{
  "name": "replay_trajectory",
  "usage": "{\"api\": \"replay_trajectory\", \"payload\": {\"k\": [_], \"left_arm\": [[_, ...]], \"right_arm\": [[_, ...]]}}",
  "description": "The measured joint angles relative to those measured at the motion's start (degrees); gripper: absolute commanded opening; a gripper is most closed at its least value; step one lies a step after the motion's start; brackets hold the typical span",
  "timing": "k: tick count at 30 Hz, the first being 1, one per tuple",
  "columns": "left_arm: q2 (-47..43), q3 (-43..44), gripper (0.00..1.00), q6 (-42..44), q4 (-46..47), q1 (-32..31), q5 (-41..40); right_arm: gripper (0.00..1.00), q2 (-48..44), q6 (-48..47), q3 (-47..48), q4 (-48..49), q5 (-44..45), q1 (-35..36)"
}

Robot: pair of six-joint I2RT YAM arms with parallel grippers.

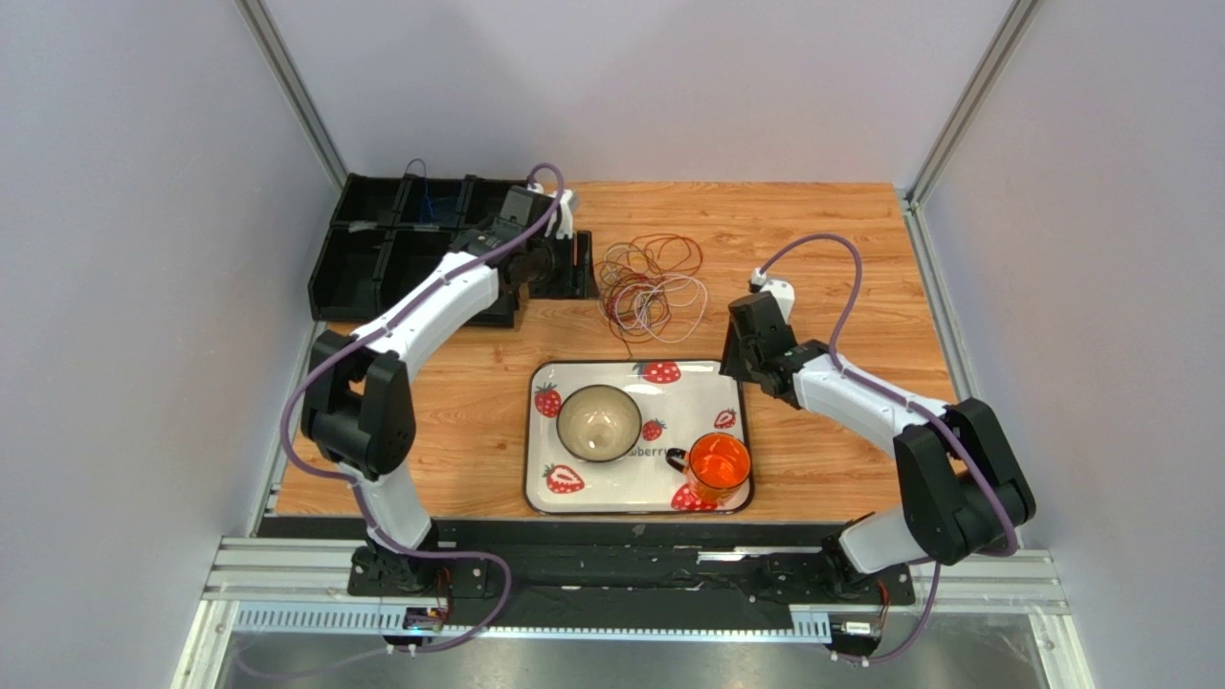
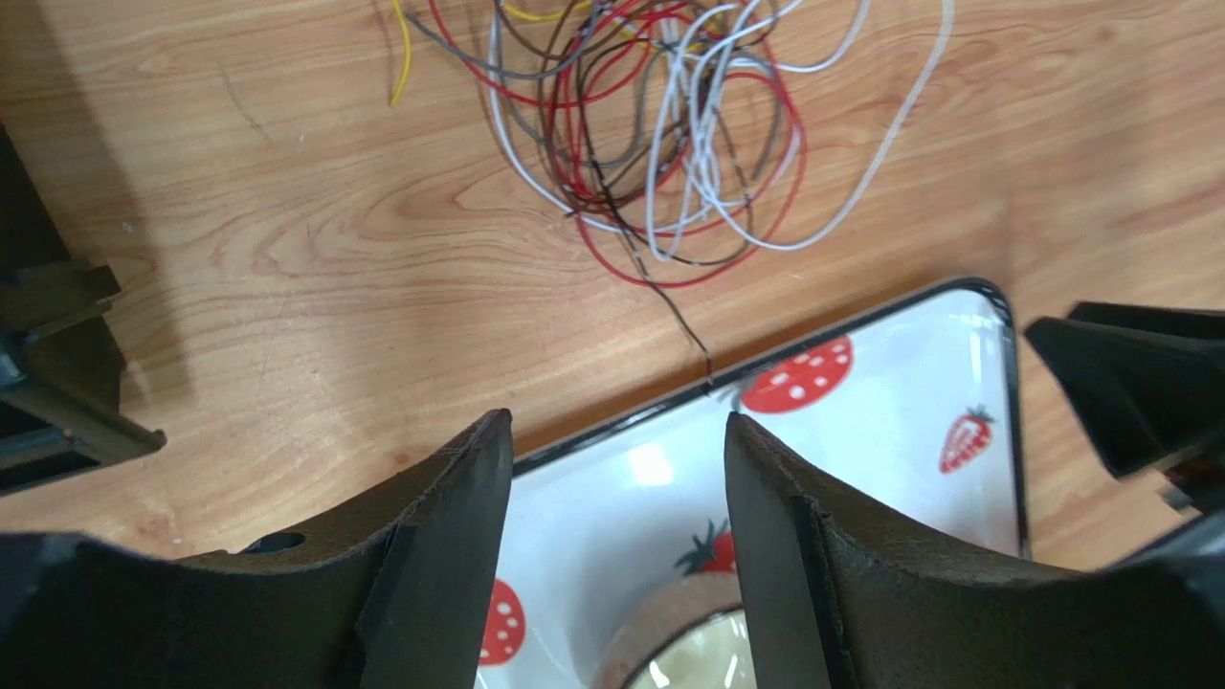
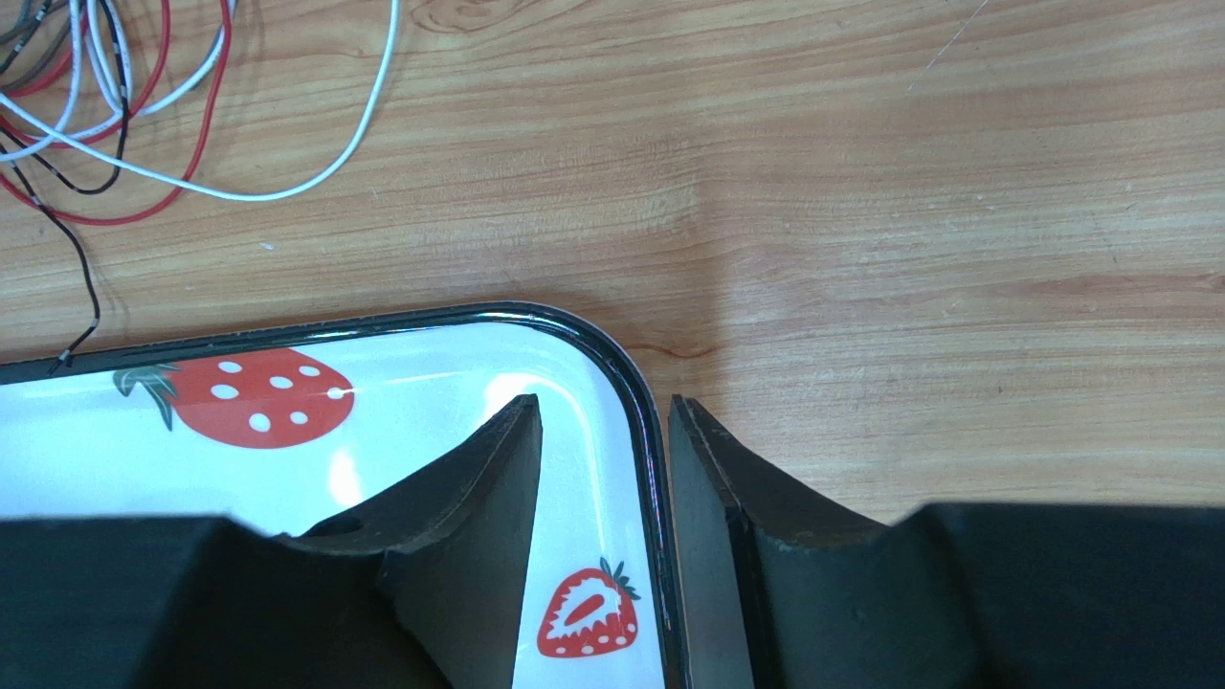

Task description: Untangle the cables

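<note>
Tray [image 1: 633, 488], strawberry print, 1 pc, is set at table [image 1: 849, 259] centre, near edge. 2 items are held in it: 1 beige bowl [image 1: 600, 422] at left-centre and 1 orange mug [image 1: 716, 465] at near-right corner, apart from each other. Mug contents can't be told.

Black bin block [image 1: 388, 266] is seen at far left w/ several compartments; exact count can't be made out. Sth blue is seen in one far compartment, too small to ID.

Cables [image 1: 654, 280] are lying as 1 tangled heap on bare wood just beyond tray's far edge, btwn the 2 arms. Red, white, grey, dark and yellow strands are seen; strand count can't be told. 1 dark end is laid up to tray rim.

L gripper [image 2: 616, 424]: fingers spread, nothing btwn them, held near the bin block. R gripper [image 3: 604, 409]: fingers narrowly apart, straddling tray's far-right corner rim; contact w/ rim can't be told.
</note>
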Motion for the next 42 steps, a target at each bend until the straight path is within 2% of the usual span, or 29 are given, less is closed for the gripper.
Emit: {"api": "replay_trajectory", "payload": {"k": [3,9,17,33,42], "left_arm": [[3.4,0.0,0.58,-0.1,1.5,-0.9,-2.7],[7.9,-0.4,0.52,0.0,7.7,-1.0,-4.4],[13.9,1.0,0.5,0.3,12.5,-1.3,-4.5],[21.1,6.1,0.43,-0.3,13.2,-1.4,-3.4],[24.6,9.4,0.35,-0.3,12.3,-1.4,-3.0]], "right_arm": [[0.41,-0.2,0.0,-0.1,0.7,0.0,0.0],[0.41,0.2,0.0,0.0,0.7,0.0,0.0],[0.41,1.1,0.0,0.2,0.7,-0.3,0.0],[0.4,2.4,-0.1,1.2,0.7,-0.9,-0.2],[0.4,2.4,0.0,1.2,0.7,-0.9,-0.3]]}}
